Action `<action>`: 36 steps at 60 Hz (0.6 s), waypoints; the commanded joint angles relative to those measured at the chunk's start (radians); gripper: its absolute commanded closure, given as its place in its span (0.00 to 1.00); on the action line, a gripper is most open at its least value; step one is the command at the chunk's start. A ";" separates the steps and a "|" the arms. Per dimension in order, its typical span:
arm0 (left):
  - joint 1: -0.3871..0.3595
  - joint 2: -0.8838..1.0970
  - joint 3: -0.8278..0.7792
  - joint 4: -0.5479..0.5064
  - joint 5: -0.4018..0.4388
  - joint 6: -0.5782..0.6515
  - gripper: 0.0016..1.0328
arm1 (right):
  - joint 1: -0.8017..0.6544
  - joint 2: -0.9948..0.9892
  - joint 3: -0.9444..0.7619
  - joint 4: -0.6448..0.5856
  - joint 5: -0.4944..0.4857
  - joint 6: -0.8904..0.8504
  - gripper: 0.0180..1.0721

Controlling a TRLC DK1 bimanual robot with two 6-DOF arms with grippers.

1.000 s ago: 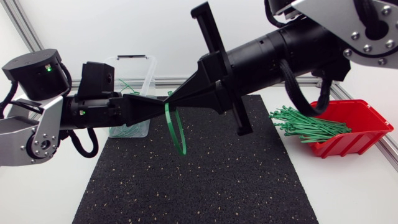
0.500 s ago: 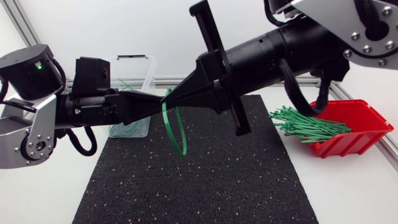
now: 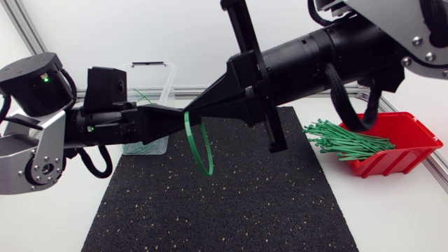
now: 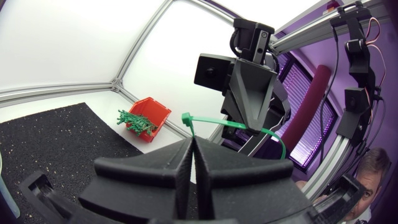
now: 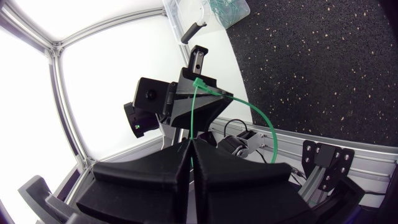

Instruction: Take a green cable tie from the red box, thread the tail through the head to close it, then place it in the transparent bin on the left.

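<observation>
Overhead, the green cable tie (image 3: 201, 150) is held above the mat (image 3: 224, 203) by the left gripper (image 3: 175, 115) and right gripper (image 3: 197, 108), both clamped on it, its loop hanging toward 6 o'clock. From the left wrist, the tie's head is seen just ahead of the closed fingers (image 4: 171, 168). From the right wrist, the tie is pinched likewise.

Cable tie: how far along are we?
Done: one cable tie is out of the red box and bent into a loop, tail apparently through the head. In hand: left claw and right claw both pinch it above the mat. Left: dropping it into the transparent bin.
</observation>
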 commanded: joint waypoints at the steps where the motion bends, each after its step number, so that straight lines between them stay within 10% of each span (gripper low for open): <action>1: -0.014 -0.028 -0.021 0.025 -0.004 0.013 0.97 | -0.009 -0.008 -0.036 0.012 0.003 0.041 0.95; 36: -0.022 -0.050 -0.038 0.028 -0.044 0.049 0.97 | -0.066 -0.023 -0.044 0.017 0.009 0.065 0.95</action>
